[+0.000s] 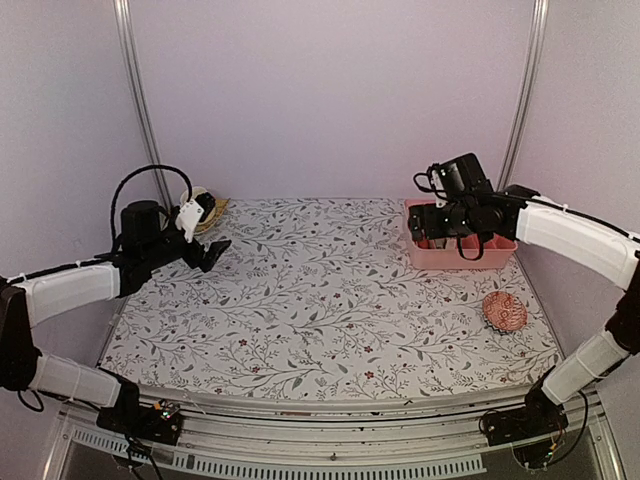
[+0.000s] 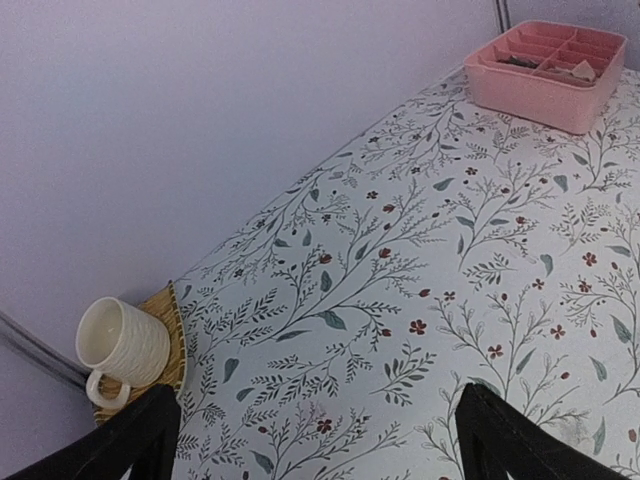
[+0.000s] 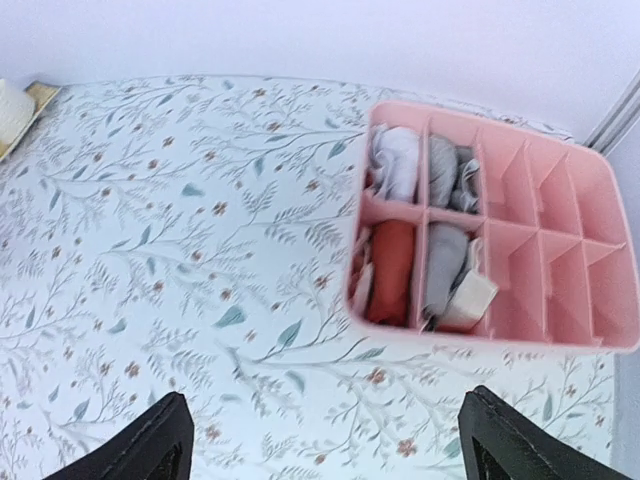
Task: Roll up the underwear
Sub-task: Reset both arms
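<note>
Tray of pink plastic with dividers (image 1: 460, 258), top view: right gripper (image 1: 432, 232) over it, left gripper (image 1: 212, 252) well apart. Left wrist: fingers spread, empty. Right wrist: fingers spread; grey underwear roll (image 3: 443, 170) and taupe cream-banded underwear roll (image 3: 450, 275) fill adjoining compartments beside a white roll (image 3: 395, 165) and an orange-red roll (image 3: 390, 270). Likely soft, light; you'd pinch mid-bundle.

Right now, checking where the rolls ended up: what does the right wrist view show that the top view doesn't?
Right wrist only: four filled compartments of the pink plastic divided tray: white cloth roll, grey cloth roll, orange-red cloth roll, grey roll with cream band. Top only: the round pink knitted ball. Shared: the tray, the floral tablecloth.
</note>
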Controlling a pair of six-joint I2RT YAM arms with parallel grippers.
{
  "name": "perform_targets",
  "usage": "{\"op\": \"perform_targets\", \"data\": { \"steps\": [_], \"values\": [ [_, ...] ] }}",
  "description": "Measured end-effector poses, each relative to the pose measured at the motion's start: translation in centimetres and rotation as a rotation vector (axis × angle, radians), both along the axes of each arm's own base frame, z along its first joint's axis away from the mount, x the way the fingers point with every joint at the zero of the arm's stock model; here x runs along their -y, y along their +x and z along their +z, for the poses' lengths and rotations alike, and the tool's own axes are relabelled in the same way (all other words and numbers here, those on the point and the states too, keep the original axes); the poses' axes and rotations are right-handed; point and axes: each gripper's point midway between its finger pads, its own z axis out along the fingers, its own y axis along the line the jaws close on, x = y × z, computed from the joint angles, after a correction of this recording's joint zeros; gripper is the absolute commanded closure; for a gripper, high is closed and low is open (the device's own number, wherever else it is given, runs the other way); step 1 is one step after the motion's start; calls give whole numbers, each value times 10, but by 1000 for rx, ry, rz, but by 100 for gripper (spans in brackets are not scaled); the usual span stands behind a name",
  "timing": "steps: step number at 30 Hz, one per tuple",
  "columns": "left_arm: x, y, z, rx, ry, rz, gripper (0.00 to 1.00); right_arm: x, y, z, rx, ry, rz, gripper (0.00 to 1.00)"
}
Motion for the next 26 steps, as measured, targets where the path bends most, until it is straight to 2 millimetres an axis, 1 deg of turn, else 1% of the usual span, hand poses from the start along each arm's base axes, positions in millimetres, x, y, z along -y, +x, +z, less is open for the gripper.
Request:
{"op": "perform_targets", "data": {
  "steps": [1, 2, 3, 6, 8, 11, 15, 18, 21, 23, 26],
  "values": [
    [-9, 5, 7, 5, -13, 36, 1, -9, -18, -5, 6, 3, 30, 1],
    [-14, 8, 11, 4, -23, 61, 1, -17, -33, -10, 8, 10, 58, 1],
    [-20, 11, 14, 1, -32, 95, 1, -22, -54, -18, 11, 20, 90, 1],
    [-39, 14, 7, -47, -50, 177, 1, -16, -89, -34, 22, 45, 110, 1],
    [-57, 13, 0, -86, -63, 221, 1, -12, -102, -41, 33, 55, 114, 1],
    [-87, 4, -12, -135, -86, 276, 1, -14, -116, -50, 41, 40, 113, 1],
    [-112, -10, -18, -164, -107, 317, 1, -35, -133, -57, 45, 37, 163, 1],
    [-121, -22, -21, -171, -115, 337, 1, -44, -143, -67, 47, 55, 193, 1],
    [-125, -39, -24, -159, -123, 342, 1, -39, -149, -76, 55, 76, 200, 1],
    [-126, -49, -26, -142, -125, 342, 2, -35, -153, -75, 79, 107, 208, 1],
    [-124, -61, -24, -109, -134, 337, 1, -33, -155, -64, 130, 159, 215, 1]
  ]
}}
